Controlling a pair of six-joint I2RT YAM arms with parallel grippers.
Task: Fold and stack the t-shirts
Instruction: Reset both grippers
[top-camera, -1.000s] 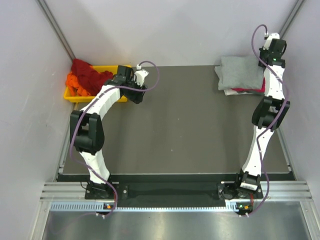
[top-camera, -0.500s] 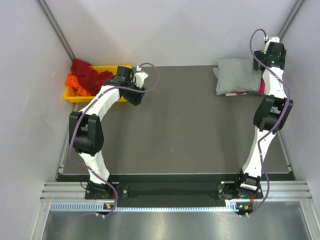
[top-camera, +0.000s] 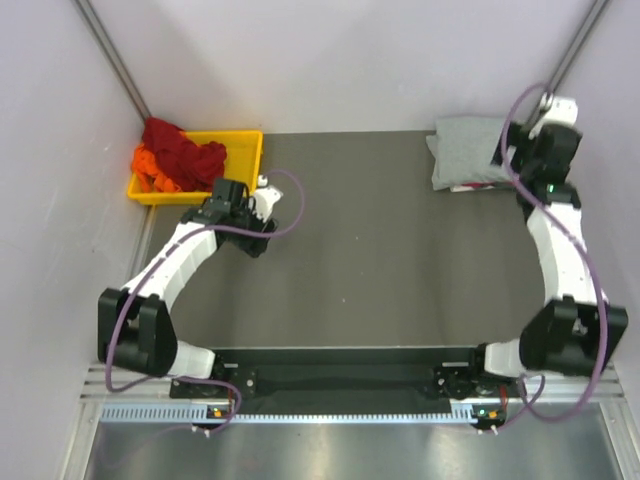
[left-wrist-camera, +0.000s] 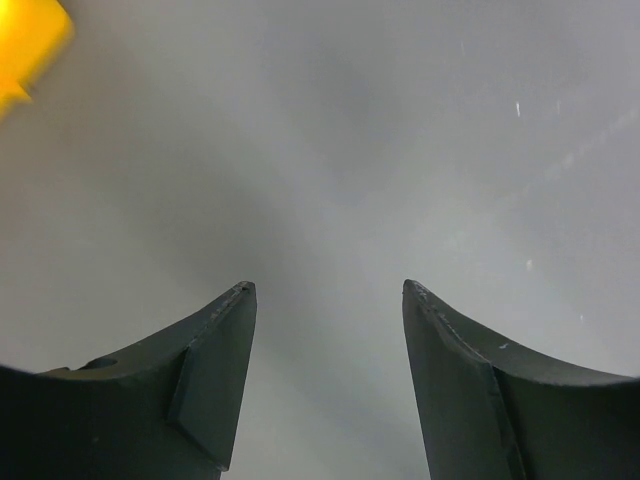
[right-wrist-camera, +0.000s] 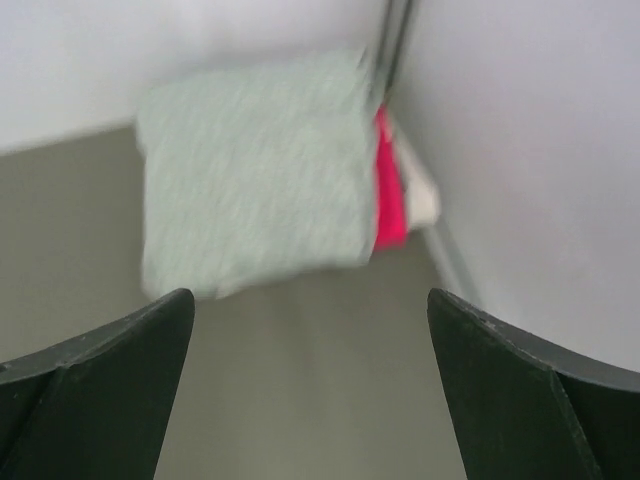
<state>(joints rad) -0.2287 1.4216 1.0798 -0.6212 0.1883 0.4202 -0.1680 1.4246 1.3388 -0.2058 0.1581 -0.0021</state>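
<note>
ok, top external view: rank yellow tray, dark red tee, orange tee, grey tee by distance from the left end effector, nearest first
1. yellow tray, just beyond the left end effector, far-left corner
2. dark red tee, piled in the tray
3. orange tee, at the tray's left end
4. grey tee, folded, far-right corner

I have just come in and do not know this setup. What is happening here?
Two robot arms fold and stack t-shirts. Both hold nothing. The left gripper hangs open over the table near the yellow tray. A folded grey t-shirt lies on a pink t-shirt in the far right corner, with the right gripper open beside them. A dark red t-shirt and an orange t-shirt lie crumpled in the tray, not yet folded.
</note>
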